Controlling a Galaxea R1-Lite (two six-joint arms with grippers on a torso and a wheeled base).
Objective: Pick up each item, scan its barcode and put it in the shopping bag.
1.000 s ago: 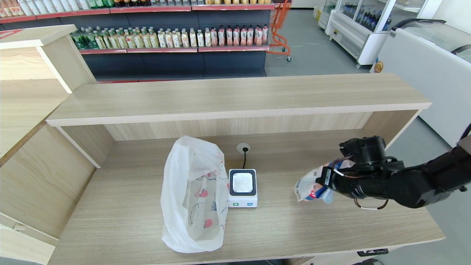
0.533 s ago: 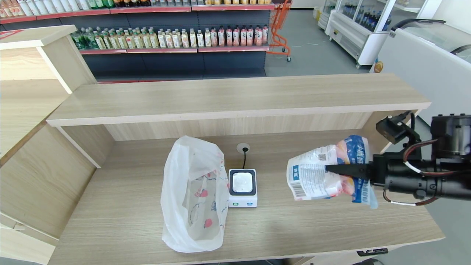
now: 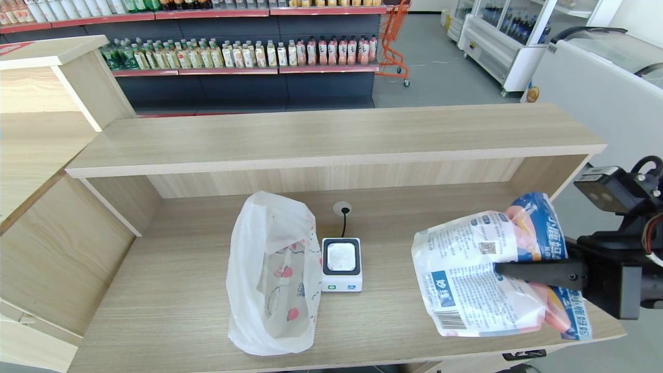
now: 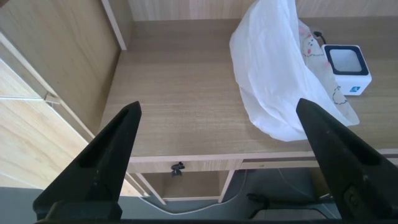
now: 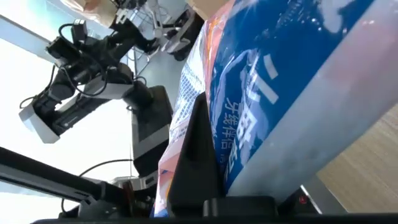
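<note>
My right gripper (image 3: 505,269) is shut on a blue, white and pink packet of dental floss picks, held in the air over the right end of the counter, its barcode at the lower left corner. The packet (image 5: 280,99) lies against one finger (image 5: 199,155) in the right wrist view. A white barcode scanner (image 3: 341,263) sits mid-counter, left of the packet. The white shopping bag (image 3: 274,274) stands just left of the scanner, also seen as the bag (image 4: 280,81) beside the scanner (image 4: 347,61). My left gripper (image 4: 221,155) is open, off the counter's near left corner.
The wooden counter (image 3: 176,305) has a raised shelf (image 3: 331,134) behind it and a side wall (image 3: 57,254) at the left. The scanner's cable runs to a round port (image 3: 342,208). Store shelves with bottles (image 3: 243,52) and freezers (image 3: 595,77) stand beyond.
My right arm has turned the packet so its printed back and barcode face up, and drawn it nearer and higher. The bag and scanner have not moved.
</note>
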